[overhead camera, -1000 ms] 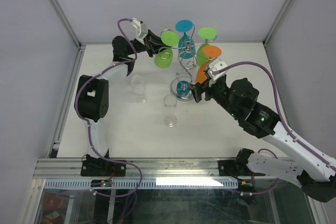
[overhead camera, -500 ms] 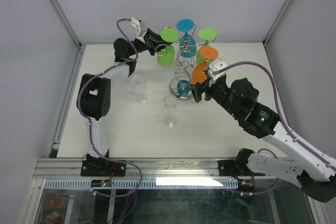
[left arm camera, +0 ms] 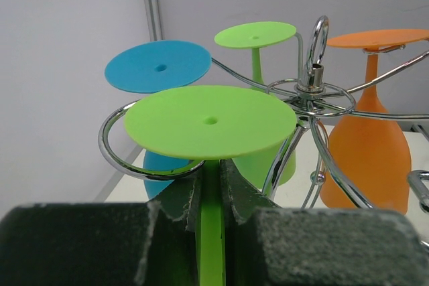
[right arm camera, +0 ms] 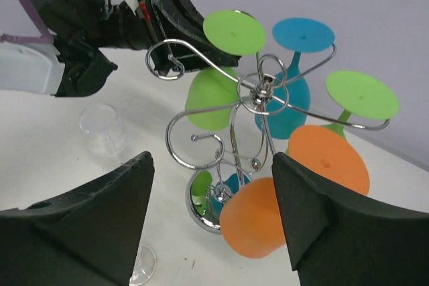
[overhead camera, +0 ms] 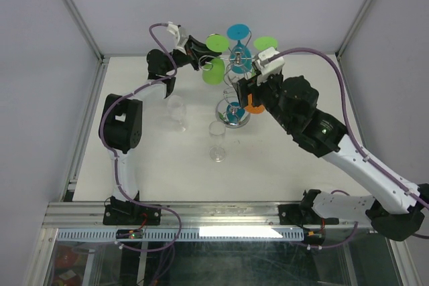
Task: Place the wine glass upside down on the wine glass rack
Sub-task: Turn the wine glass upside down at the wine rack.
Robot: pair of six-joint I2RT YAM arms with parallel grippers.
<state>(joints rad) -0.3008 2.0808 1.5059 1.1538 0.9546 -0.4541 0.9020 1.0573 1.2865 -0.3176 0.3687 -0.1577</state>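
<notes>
The chrome wine glass rack [overhead camera: 234, 113] stands at the back middle of the table, and its hub shows in the left wrist view [left arm camera: 312, 88] and the right wrist view [right arm camera: 263, 89]. My left gripper [overhead camera: 196, 51] [left arm camera: 213, 189] is shut on the stem of an upside-down green wine glass [left arm camera: 211, 122] [overhead camera: 215, 43], whose foot sits just above a curled scroll arm [left arm camera: 110, 152]. My right gripper [overhead camera: 249, 94] [right arm camera: 211, 226] is open and empty above the rack. An orange glass [right arm camera: 258, 229] [left arm camera: 365, 155] hangs below it.
A blue glass [overhead camera: 236, 33] and a second green glass [overhead camera: 265, 43] hang upside down on the rack's far side. Two clear glasses [overhead camera: 176, 108] [overhead camera: 217, 140] stand upright on the table left of and in front of the rack. White walls enclose the table.
My right gripper has lifted away from the orange glass and moved back over the rack, with the orange glass left hanging. My left gripper has barely moved with the green glass.
</notes>
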